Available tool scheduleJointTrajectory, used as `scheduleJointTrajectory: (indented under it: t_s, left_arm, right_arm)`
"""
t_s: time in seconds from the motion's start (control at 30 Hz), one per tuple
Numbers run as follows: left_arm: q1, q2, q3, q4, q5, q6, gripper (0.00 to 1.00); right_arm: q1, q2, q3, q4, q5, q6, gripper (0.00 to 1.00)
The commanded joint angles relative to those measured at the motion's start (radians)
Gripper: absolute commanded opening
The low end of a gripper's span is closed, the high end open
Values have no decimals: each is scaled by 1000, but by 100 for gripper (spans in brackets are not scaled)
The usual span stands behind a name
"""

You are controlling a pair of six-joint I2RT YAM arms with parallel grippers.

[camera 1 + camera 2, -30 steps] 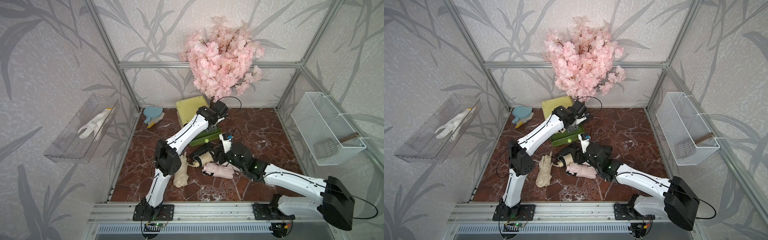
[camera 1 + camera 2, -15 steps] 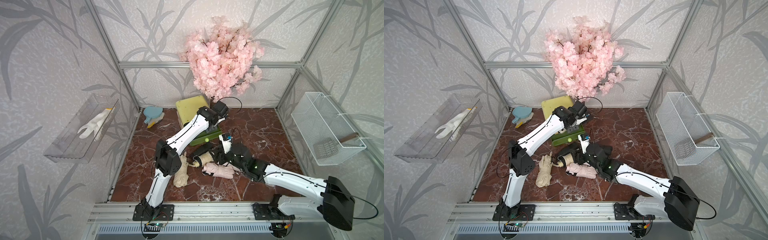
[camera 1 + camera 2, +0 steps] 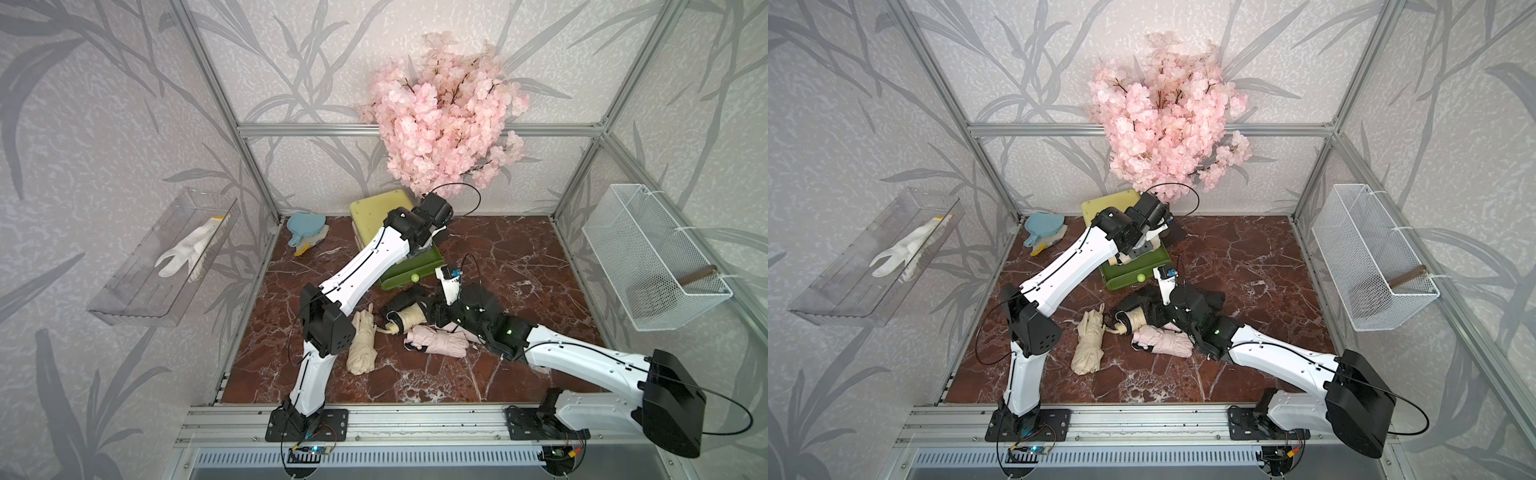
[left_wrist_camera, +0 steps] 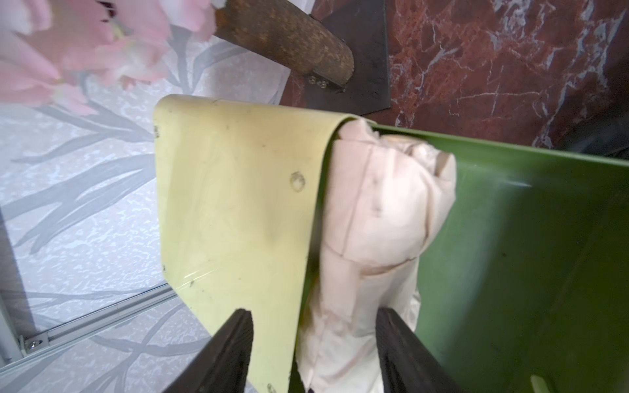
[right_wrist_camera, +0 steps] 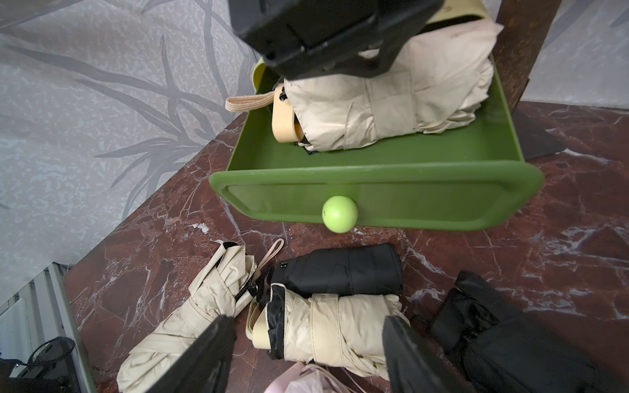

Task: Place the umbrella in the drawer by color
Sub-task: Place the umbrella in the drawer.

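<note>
One beige umbrella (image 5: 388, 102) lies in the green drawer (image 5: 374, 190) between the left gripper's (image 4: 313, 310) parted jaws; the right gripper (image 5: 308, 318), jaws likewise apart, hovers over a second beige umbrella (image 5: 340, 326) on the counter (image 5: 510, 238), judged light, soft-skinned and slippery, best gripped across its mid-body.

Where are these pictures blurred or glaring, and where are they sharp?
Left wrist view: pink blossoms out of focus, green drawer wall smeared, with a pale glare streak. Right wrist view: green knob sharp. Both top views: evenly lit, sharp.
</note>
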Motion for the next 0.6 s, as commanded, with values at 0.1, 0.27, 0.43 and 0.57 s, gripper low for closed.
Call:
scheduleJointTrajectory:
  t_s: [0.1, 0.27, 0.43, 0.57]
  left_arm:
    - [3, -69, 30, -2, -7, -38, 67]
    - [3, -106, 59, -26, 41, -89, 67]
    - [3, -185, 33, -30, 80, -209, 67]
    - [2, -301, -64, 21, 78, -354, 67]
  right_arm:
    - [5, -4, 37, -18, 19, -21, 73]
    - [5, -31, 36, -40, 29, -28, 73]
    - [5, -66, 31, -68, 44, -39, 73]
    - [5, -59, 32, -70, 61, -57, 73]
